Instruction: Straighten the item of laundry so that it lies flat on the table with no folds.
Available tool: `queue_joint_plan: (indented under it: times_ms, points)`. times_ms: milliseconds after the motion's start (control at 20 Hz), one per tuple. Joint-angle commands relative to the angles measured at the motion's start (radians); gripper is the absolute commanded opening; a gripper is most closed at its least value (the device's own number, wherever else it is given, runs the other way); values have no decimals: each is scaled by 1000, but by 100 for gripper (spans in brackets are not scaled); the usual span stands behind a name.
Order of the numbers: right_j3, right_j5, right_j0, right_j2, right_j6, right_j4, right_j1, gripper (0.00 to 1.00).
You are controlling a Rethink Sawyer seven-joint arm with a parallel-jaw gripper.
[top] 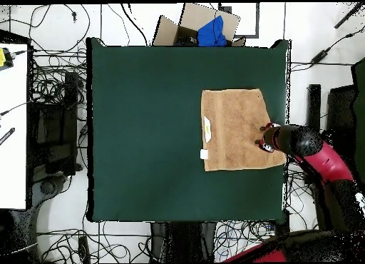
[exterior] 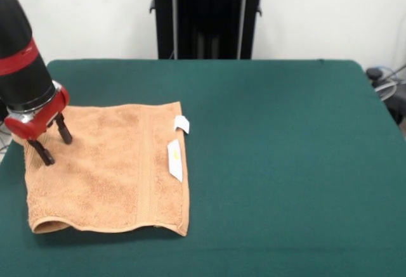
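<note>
front view: the towel [exterior: 108,166], orange-tan terry, lies on the green table [exterior: 285,163] toward the left side. one woven band runs along it near the right edge. two white tags [exterior: 177,144] sit on that right edge. the near edge is doubled, with a rounded fold at the near left corner. the pincer [exterior: 53,142] stands on the towel's far left part, fingers spread apart and gripping nothing.

overhead view: the towel [top: 235,129] lies near the table's [top: 142,133] right edge. the pincer [top: 264,138] sits at the towel's right margin.
</note>
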Motion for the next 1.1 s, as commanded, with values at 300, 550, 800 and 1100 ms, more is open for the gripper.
queue_joint_plan:
  times_ms: [300,550,800,1100]
  points:
    - [163,104,61,-25,290,13,-136,100]
    - [122,165,77,-40,314,47,-242,100]
    - [23,258,101,-52,331,64,-263,100]
    - [-91,349,136,-77,370,61,-256,100]
